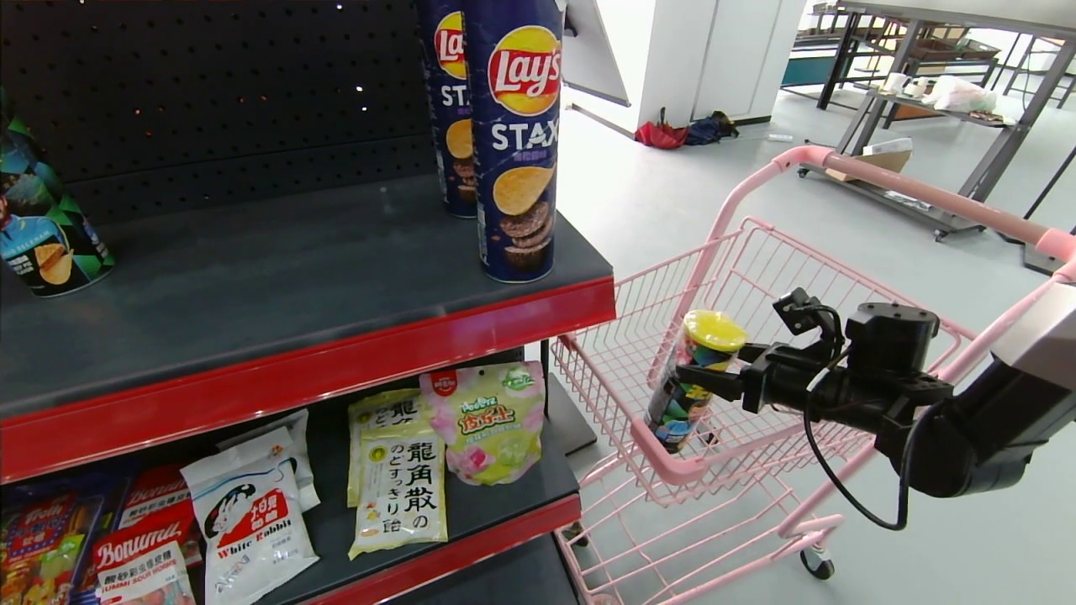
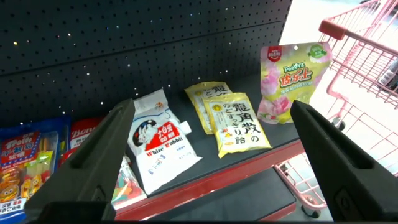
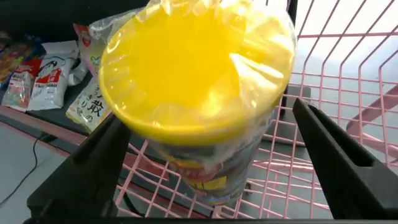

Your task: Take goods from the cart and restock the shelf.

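Head view: the right gripper point(image 1: 691, 376) reaches into the pink cart point(image 1: 672, 475) with its jaws set on either side of a yellow-lidded snack can point(image 1: 679, 413), just under the lid. The can leans slightly and sits at the cart's front corner, nearest the shelf point(image 1: 336, 361). Two tall blue chip tubes point(image 1: 514, 143) stand at the shelf's right end, with bare board to their left.

Left wrist view: the left gripper point(image 1: 286, 144) hangs before the lower shelf with its jaws spread wide and nothing between them. Snack bags point(image 2: 235, 121) sit beyond.

Right wrist view: the jaws flank the can below its lid, spread wide and not pressing its sides.

The can looks light and stiff, and its clear film wrap is likely slick. A firm mid-body hold seems best, since the lid could pop and thin walls could dent.
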`<state>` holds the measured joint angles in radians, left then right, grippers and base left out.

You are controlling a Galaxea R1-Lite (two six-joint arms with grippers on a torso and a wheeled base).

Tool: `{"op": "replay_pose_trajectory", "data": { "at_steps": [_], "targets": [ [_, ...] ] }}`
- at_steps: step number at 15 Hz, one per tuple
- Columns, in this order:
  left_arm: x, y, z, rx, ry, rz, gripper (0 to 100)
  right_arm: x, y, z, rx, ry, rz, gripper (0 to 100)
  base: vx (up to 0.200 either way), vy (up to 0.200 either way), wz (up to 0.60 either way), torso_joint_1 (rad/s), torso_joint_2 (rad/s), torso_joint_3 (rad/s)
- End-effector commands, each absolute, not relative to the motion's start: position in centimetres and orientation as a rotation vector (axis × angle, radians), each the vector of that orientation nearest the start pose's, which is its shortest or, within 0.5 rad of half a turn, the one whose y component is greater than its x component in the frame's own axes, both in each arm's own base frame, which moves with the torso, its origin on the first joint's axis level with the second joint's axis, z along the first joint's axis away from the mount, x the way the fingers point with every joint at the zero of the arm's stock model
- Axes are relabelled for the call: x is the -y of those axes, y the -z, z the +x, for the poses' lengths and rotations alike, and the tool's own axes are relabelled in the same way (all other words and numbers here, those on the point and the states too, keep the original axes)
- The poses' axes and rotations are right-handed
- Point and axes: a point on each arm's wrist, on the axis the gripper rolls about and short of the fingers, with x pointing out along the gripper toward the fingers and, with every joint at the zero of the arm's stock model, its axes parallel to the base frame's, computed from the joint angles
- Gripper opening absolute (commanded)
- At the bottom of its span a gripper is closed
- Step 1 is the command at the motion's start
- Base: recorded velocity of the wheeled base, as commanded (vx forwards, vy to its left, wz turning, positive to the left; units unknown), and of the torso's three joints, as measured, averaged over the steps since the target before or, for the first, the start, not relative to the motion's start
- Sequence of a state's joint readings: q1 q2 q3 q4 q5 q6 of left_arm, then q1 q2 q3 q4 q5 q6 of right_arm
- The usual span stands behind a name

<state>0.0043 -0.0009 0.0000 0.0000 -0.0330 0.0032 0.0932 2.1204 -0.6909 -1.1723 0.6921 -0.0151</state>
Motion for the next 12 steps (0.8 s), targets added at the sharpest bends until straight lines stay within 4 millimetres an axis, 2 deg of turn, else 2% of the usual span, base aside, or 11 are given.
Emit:
{"op": "replay_pose_trajectory", "data": {
  "at_steps": [1, 3, 4, 9, 12],
  "targets": [
    [0.1, -7.5, -2.3, 0.000, 0.029, 0.008, 100, -5.1, -6.8, 35.3, -0.239, -0.789, 0.061, 100, 0.000, 0.000, 0.00, 0.000, 0.00, 0.000],
    [0.1, -7.5, -2.3, 0.000, 0.029, 0.008, 100, -5.4, -6.7, 35.4, -0.241, -0.794, 0.059, 100, 0.000, 0.000, 0.00, 0.000, 0.00, 0.000],
    [0.1, -7.5, -2.3, 0.000, 0.029, 0.008, 100, -5.6, -6.6, 35.4, -0.242, -0.798, 0.060, 0, 0.000, 0.000, 0.00, 0.000, 0.00, 0.000],
    [0.1, -7.5, -2.3, 0.000, 0.029, 0.008, 100, -6.0, -6.9, 35.4, -0.235, -0.750, 0.056, 0, 0.000, 0.000, 0.00, 0.000, 0.00, 0.000],
    [0.1, -7.5, -2.3, 0.000, 0.029, 0.008, 100, -6.9, -10.1, 35.1, -0.145, -0.606, 0.028, 0, 0.000, 0.000, 0.00, 0.000, 0.00, 0.000]
  ]
}}
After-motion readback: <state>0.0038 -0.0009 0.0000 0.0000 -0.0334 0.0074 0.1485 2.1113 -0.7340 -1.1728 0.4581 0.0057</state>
